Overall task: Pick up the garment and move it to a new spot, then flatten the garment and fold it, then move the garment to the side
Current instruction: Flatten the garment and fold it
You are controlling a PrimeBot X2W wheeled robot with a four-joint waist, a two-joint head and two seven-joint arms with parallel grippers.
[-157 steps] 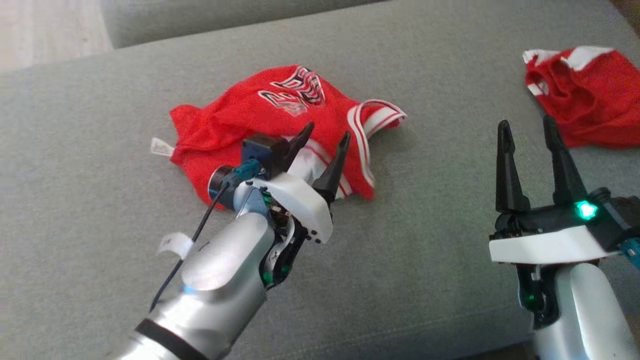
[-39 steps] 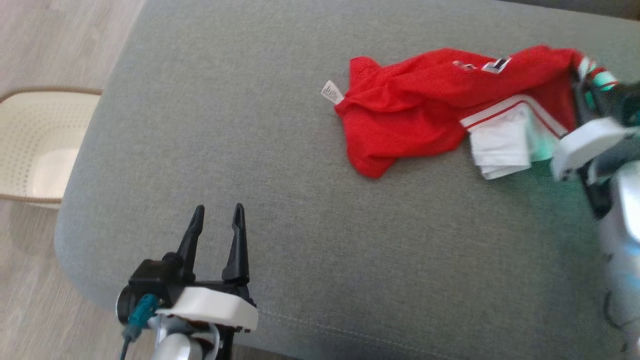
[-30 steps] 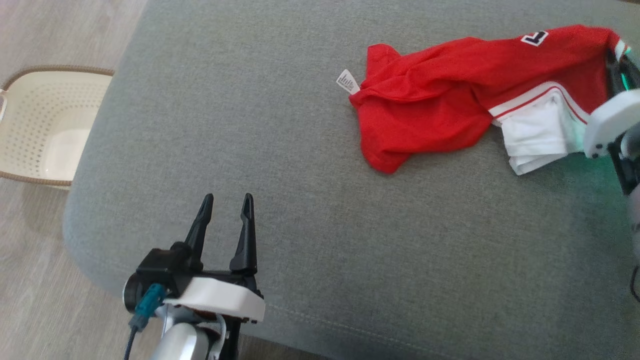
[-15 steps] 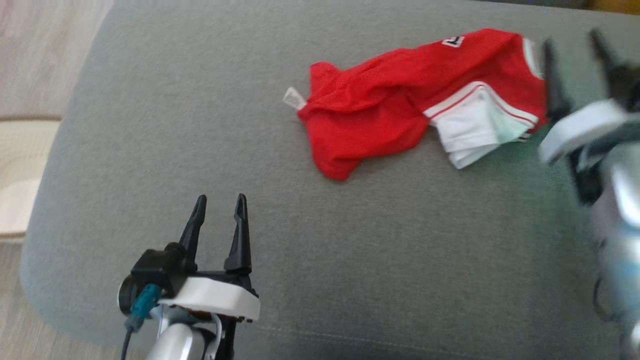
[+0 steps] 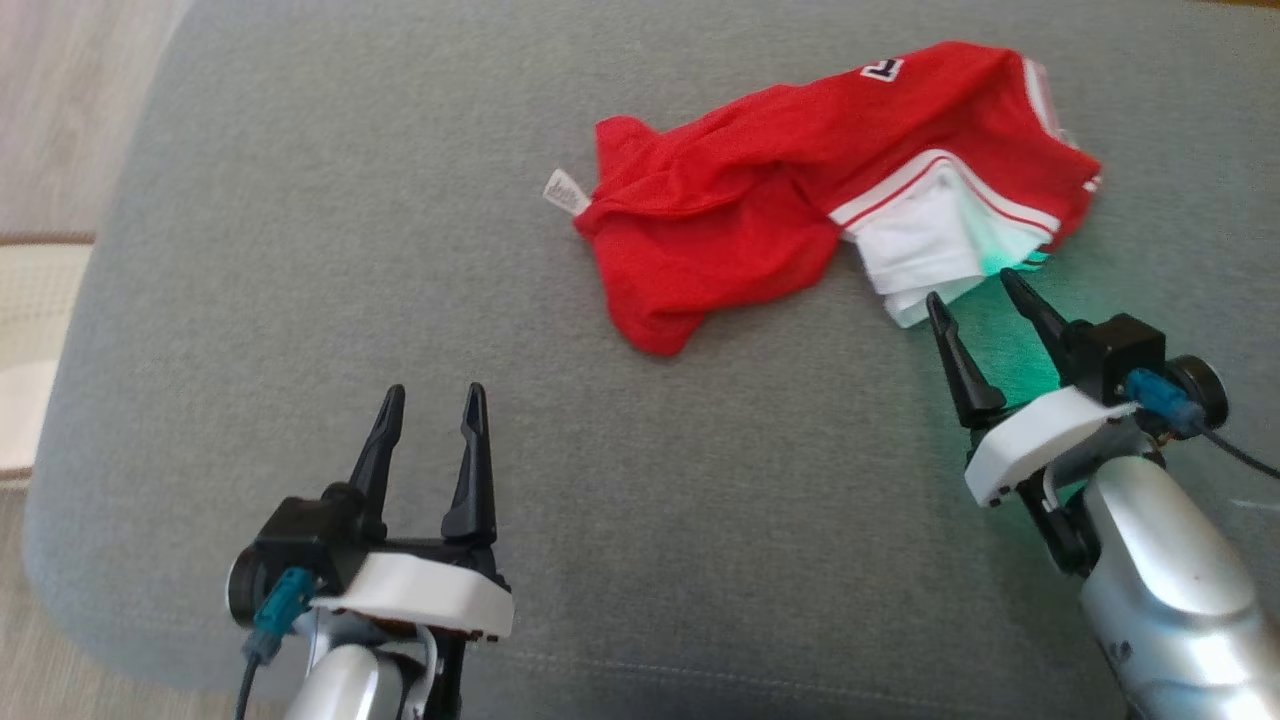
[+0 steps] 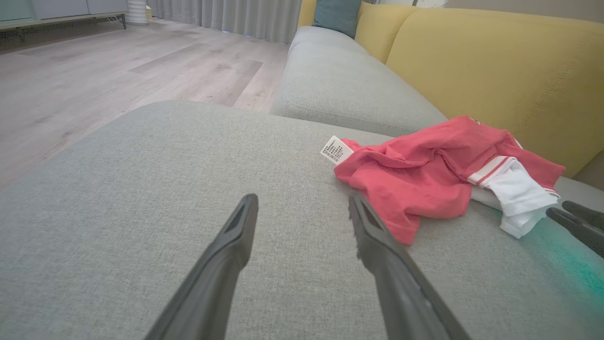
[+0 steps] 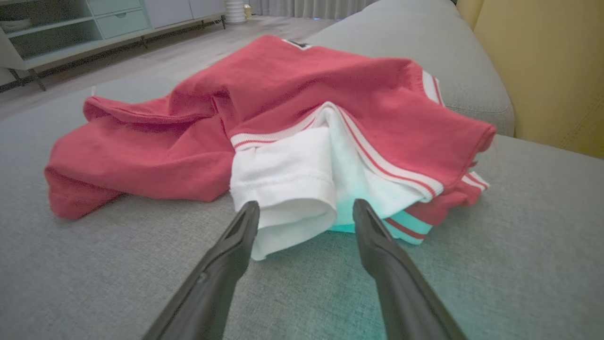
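Right gripper [image 5: 973,292]: jaws spread wide and empty, tips just short of the garment's white hem [image 5: 920,240], which lies at 12 o'clock in the right wrist view.
Left gripper [image 5: 432,392]: fingers apart, holding nothing, over bare cushion [image 5: 300,250]. The garment is at 1 o'clock, well apart.
Garment [image 5: 760,210]: a red jersey, rumpled into a long heap running from 8 to 2 o'clock across the grey seat. White lining spills out at the 4 o'clock end and a care label [image 5: 563,190] sticks out at 9 o'clock.
Step in hand: the jersey looks set down in its spot, so flattening comes next.
Doing it well: pinch one layer at the striped edge with the right, bring the left up to the label end, and draw the two ends apart low over the cushion.
Watch for: grabbing lining and shell together, which would likely keep the bunching. The layers under the fold are hidden.
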